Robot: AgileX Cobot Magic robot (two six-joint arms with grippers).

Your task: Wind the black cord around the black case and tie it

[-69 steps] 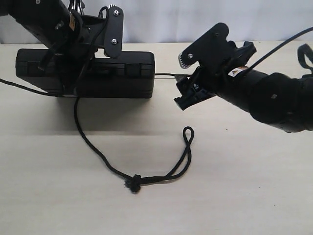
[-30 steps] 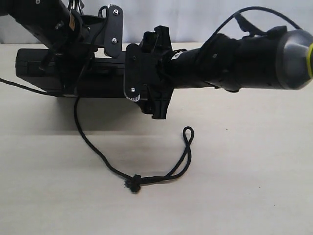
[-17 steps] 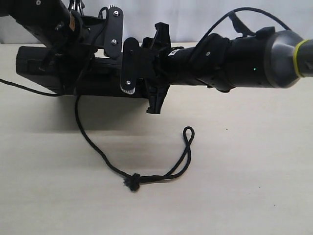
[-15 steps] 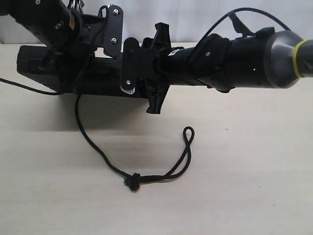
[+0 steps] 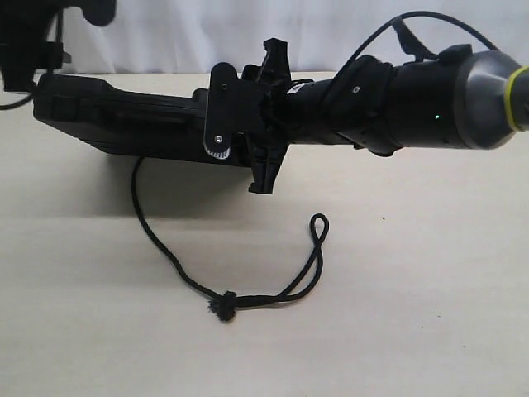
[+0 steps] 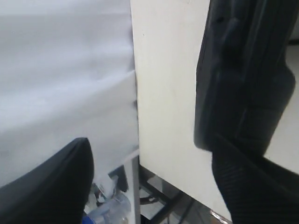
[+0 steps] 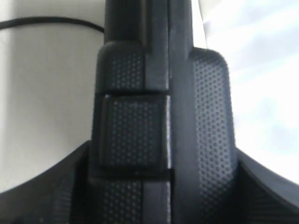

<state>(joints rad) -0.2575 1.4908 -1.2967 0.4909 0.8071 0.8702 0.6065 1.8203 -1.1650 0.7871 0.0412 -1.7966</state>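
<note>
**Right claw holds the case by its end; cord lies slack in front**

Exterior view: The black case (image 5: pixel 124 116) lies slanted across the upper left of the frame. The right claw (image 5: pixel 245 124) is closed on its right end. The left claw (image 5: pixel 25 58) is in the upper left corner, at the other end of the case. The black cord (image 5: pixel 165 256) comes out from under the case. It curves down over the table (image 5: pixel 413 314) to a frayed knot (image 5: pixel 221 307) at lower centre, then goes up to a small loop (image 5: pixel 318 222).

Left wrist view: The claw's fingers (image 6: pixel 51 186) stand wide apart and nothing is clamped. A corner of the case (image 6: pixel 243 70) is just beside one finger.

Right wrist view: The dotted edge of the case (image 7: pixel 154 116) fills the gap between the fingers (image 7: pixel 266 191), so the grip looks firm.

The case seems stiff and rather heavy, and its matte texture should not slip, so the end is a good hold. The cord is thin, limp and light. I would take it just beside the knot, which should stop it from sliding out.
</note>
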